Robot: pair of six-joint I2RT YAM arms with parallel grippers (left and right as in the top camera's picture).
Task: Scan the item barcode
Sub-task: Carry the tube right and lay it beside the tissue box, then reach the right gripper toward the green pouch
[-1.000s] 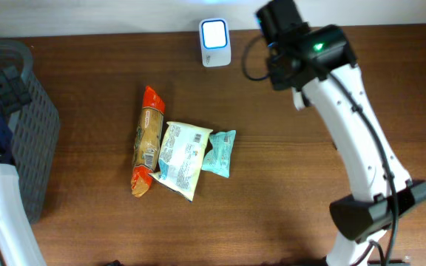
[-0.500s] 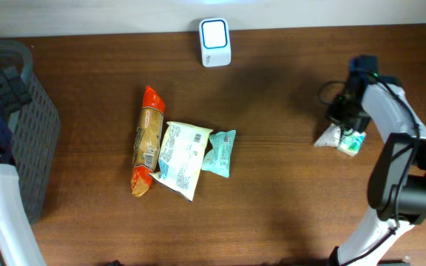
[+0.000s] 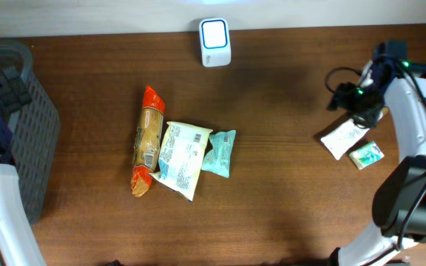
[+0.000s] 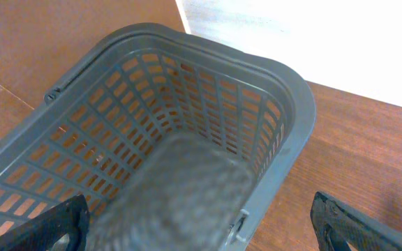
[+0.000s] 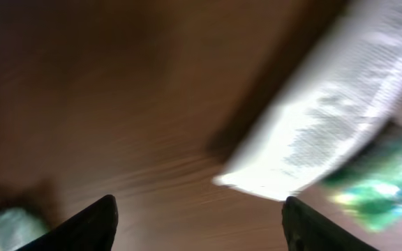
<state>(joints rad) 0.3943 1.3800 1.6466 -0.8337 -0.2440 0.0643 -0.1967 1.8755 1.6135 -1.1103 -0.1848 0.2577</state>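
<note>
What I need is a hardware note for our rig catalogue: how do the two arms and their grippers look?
The right arm and left arm have smooth white links between black joint housings. A black cable loops by the right wrist, beside a small green light. The left gripper and right gripper have dark, tapered fingers.

The left gripper (image 4: 199, 226) hangs with jaws spread wide; the right gripper (image 5: 202, 223) (blurred wrist view) seems likewise parted, its arm (image 3: 420, 129) stretched behind it.
</note>
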